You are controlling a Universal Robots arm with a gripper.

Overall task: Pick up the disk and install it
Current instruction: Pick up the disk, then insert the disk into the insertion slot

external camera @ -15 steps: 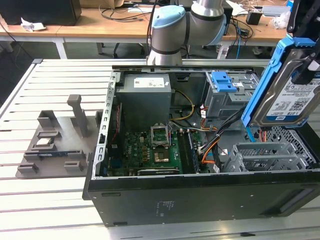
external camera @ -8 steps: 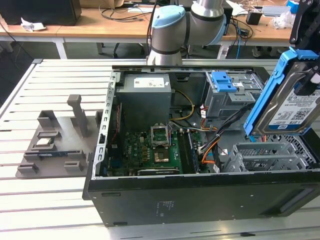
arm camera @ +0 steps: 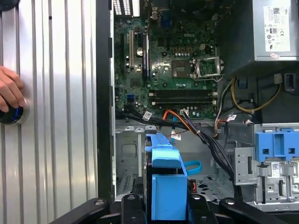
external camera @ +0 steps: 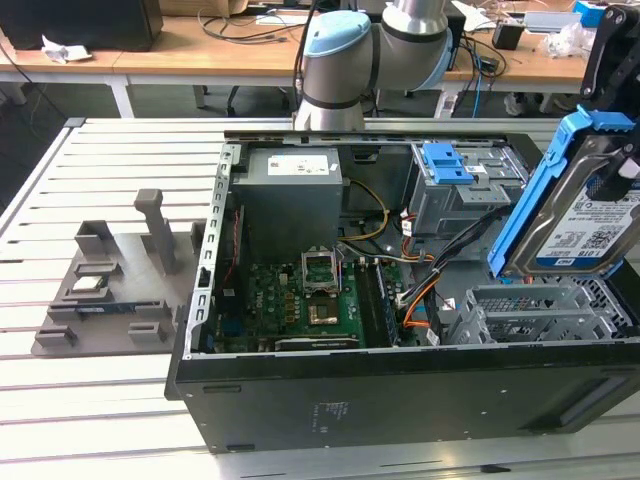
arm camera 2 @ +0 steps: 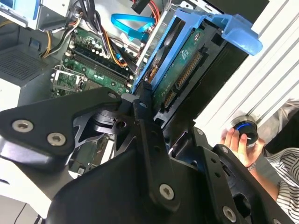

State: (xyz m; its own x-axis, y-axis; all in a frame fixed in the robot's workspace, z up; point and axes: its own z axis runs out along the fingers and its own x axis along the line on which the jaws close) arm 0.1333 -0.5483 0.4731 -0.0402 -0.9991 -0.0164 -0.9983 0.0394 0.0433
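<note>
We see the pincer (arm camera: 166, 205) pressed tight on the disk (external camera: 578, 215), with one finger on each side of its blue frame (arm camera: 166, 158). So the disk is not lying down anywhere. It hangs in the air, held by the arm, at the exterior view's right end of the open computer case (external camera: 400, 395).

The disk stands on its thin edge and leans. Its long side runs from low down, up and toward the exterior view's right. The side with the label faces us in the exterior view.

Just under the low end of the disk is a grey metal bay (external camera: 545, 315) with nothing in it. The disk is very close over the bay, and we cannot tell if they touch. We think the bay is the disk's home. What counts most is that the bay lies right below the disk, and that the disk is tipped while the bay lies flat.

The green board (external camera: 310, 300) is well apart, toward the exterior view's left. Outside the case, a person's hand (arm camera: 9, 88) rests on a round button (arm camera: 9, 114) on the table (arm camera: 56, 140)
</note>
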